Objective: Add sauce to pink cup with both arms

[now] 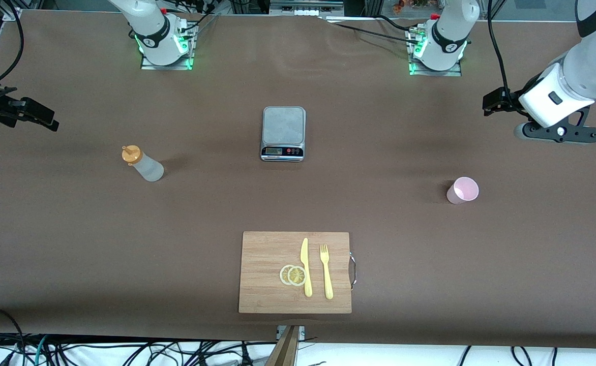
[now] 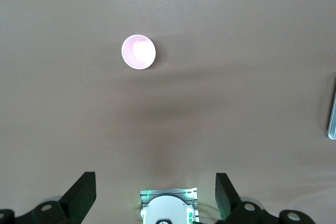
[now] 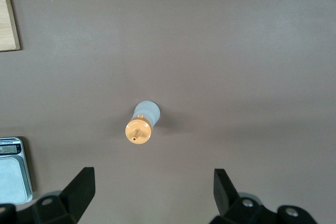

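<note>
While both arms wait high over the table's ends, we see the left gripper spread wide and empty above the pink cup, and the right gripper just as wide and empty above the sauce bottle. Both stand upright, well apart, the kitchen scale between them.

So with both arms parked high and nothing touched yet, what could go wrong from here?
1. The sauce bottle stands tall and narrow near the right arm's end; the open right gripper, if it closes off-centre, could tip it.
2. The pink cup looks light and stands alone near the left arm's end; the open left gripper could nudge it over.
3. Bottle and cup stand well apart, so the nozzle could miss the cup's small mouth.
</note>
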Robot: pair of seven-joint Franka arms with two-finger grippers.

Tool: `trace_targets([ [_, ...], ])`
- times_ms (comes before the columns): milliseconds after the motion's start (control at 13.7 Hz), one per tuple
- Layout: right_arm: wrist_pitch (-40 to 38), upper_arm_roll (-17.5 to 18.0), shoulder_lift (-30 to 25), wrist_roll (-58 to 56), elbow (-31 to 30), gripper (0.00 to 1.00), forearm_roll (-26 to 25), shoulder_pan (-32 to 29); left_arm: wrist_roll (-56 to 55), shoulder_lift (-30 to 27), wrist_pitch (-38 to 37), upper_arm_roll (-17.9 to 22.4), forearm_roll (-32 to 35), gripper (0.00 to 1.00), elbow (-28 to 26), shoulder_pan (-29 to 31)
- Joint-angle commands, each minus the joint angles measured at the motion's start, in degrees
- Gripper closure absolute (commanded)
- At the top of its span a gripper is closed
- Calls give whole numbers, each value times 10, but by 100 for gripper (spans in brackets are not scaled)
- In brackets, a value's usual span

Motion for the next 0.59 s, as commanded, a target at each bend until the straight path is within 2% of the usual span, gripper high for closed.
trace_targets([
  [0,-4,3,-3,-6,-1,0,0,-4,-4,9,-5,1,-8,0,18,-2],
  [513,-4,3,-3,-6,-1,0,0,-4,-4,11,-5,2,-7,0,24,-1],
])
